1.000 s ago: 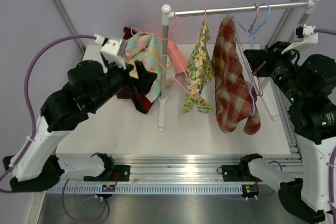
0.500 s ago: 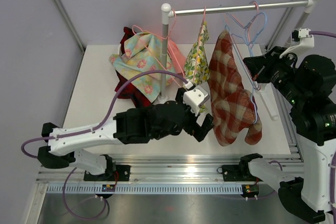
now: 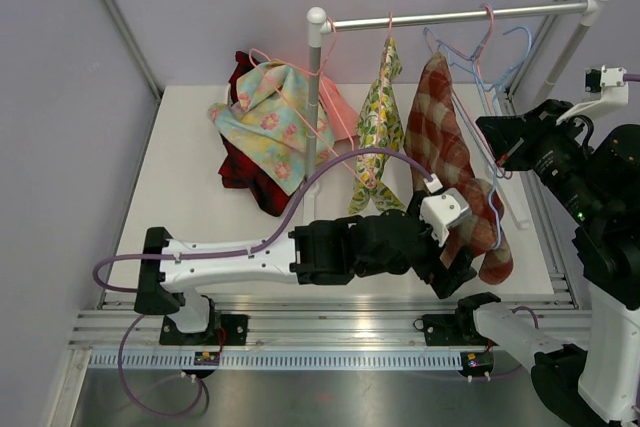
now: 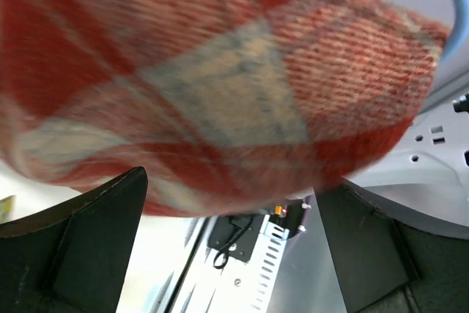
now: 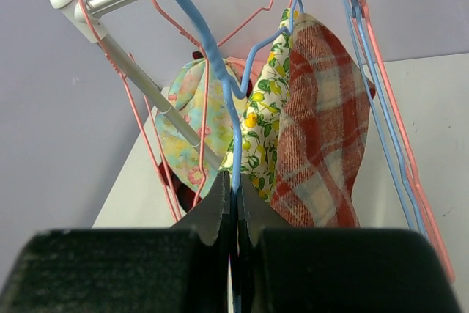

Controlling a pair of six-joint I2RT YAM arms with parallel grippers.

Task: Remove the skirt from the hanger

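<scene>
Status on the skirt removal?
Left gripper open under plaid skirt hem. Right gripper shut on blue hanger. Skirt not off. Floral garment hangs close beside.

One rail (image 3: 450,18) carries two hanging garments: a skirt (image 3: 440,137) and a lemon print (image 3: 378,122). At least three cloths (image 3: 265,112) heaped on the worktop (image 3: 190,157). At least two blue hangers (image 5: 194,28), three pink hangers (image 5: 420,181). Two arms (image 3: 240,259).

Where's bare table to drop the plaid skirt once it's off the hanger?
Front-left table, between the clothes pile and the left arm. Crowded right: plaid skirt, open left pincer beneath it, right pincer shut on the blue hanger.
</scene>
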